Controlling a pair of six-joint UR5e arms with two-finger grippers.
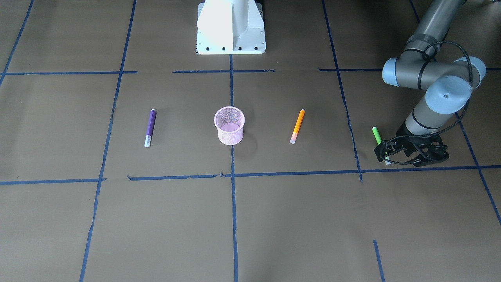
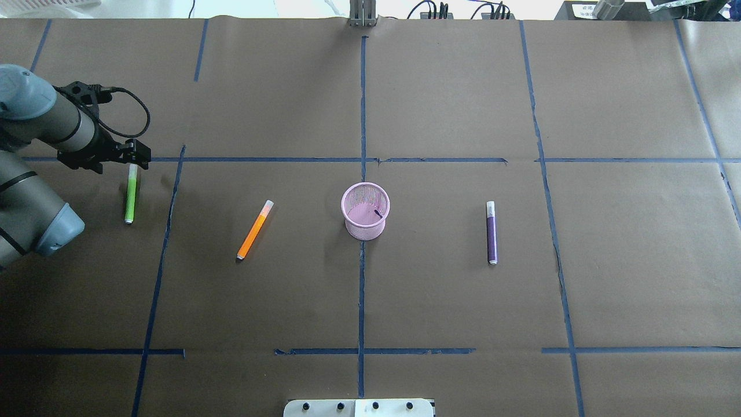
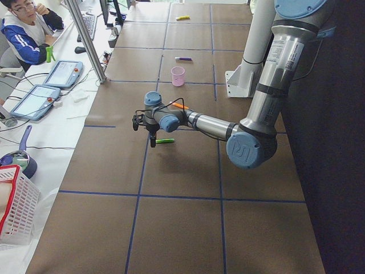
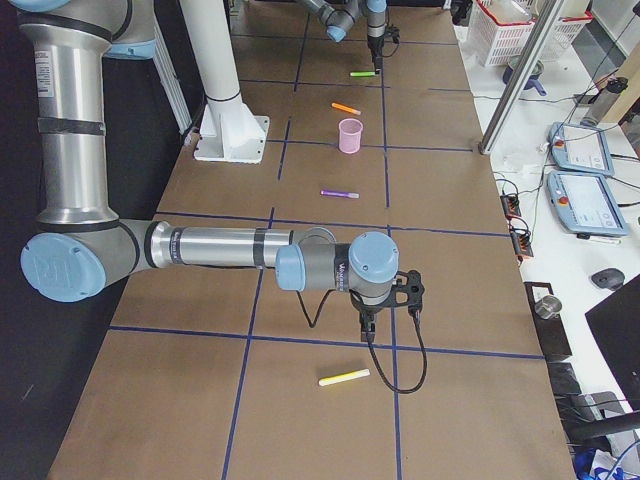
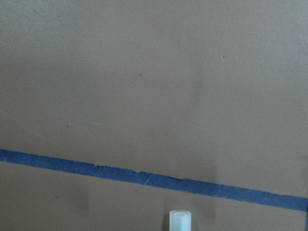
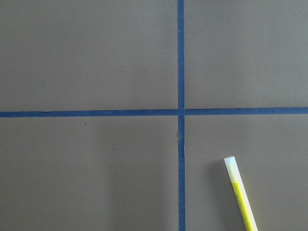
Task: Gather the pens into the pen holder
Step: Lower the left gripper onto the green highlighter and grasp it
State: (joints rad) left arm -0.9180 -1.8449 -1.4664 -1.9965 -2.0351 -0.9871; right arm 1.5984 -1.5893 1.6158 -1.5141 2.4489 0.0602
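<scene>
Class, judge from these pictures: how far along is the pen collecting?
Done: nothing; the holder shows no pen inside. In hand: the left pincer sits at the green pen's cap end, open and holding nothing. Left: green, orange, purple and a far yellow pen all lie on the table.

pink mesh holder [image 1: 230, 137], orange pen [image 1: 298, 124]

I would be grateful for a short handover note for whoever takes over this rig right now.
Left gripper: low over the green pen's cap end; open.
Right gripper: hangs near the yellow pen; open.
Things: the orange pen and purple pen lie on either side of the pink mesh pen holder. All four pens lie flat on the table.
Done: no pen shows in the holder.
Left: all four pens.
</scene>
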